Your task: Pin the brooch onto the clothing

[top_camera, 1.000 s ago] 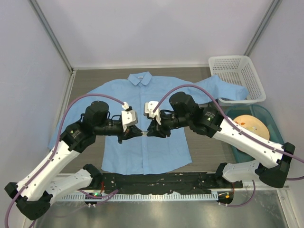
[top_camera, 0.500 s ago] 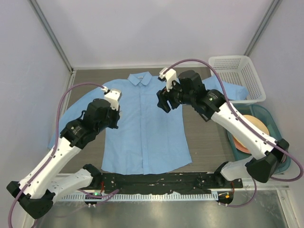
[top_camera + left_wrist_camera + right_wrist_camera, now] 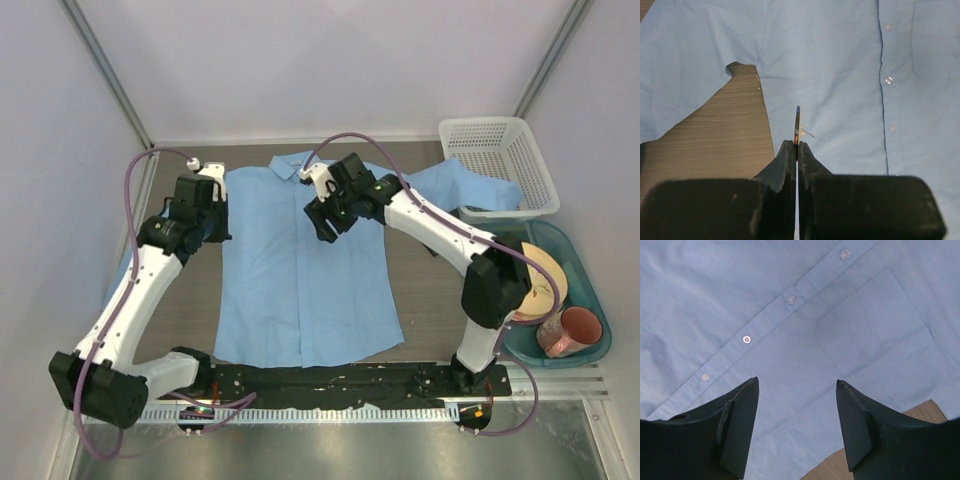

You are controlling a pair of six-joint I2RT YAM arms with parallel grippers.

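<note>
The clothing, a light blue shirt (image 3: 300, 290), lies flat and face up on the table, collar at the far end. My left gripper (image 3: 218, 228) hovers over the shirt's left edge near the armpit. In the left wrist view the gripper (image 3: 797, 146) is shut on the brooch (image 3: 797, 122), seen edge-on as a thin orange-dark disc with its pin sticking out to the right, above the fabric (image 3: 840, 75). My right gripper (image 3: 324, 224) hovers over the upper chest by the button placket. In the right wrist view it (image 3: 797, 382) is open and empty above the shirt (image 3: 790, 280) and its chest pocket (image 3: 875, 325).
A white mesh basket (image 3: 500, 160) stands at the back right, with the shirt's right sleeve (image 3: 470, 185) reaching to it. A teal bin (image 3: 590, 290) at the right holds an orange plate (image 3: 548, 265) and a pink mug (image 3: 572, 330). A black rail (image 3: 330, 380) runs along the near edge.
Both grippers left the middle of the shirt. The left one swung back and left to the shirt's armpit edge with the brooch. The right one moved up to the chest near the collar.
</note>
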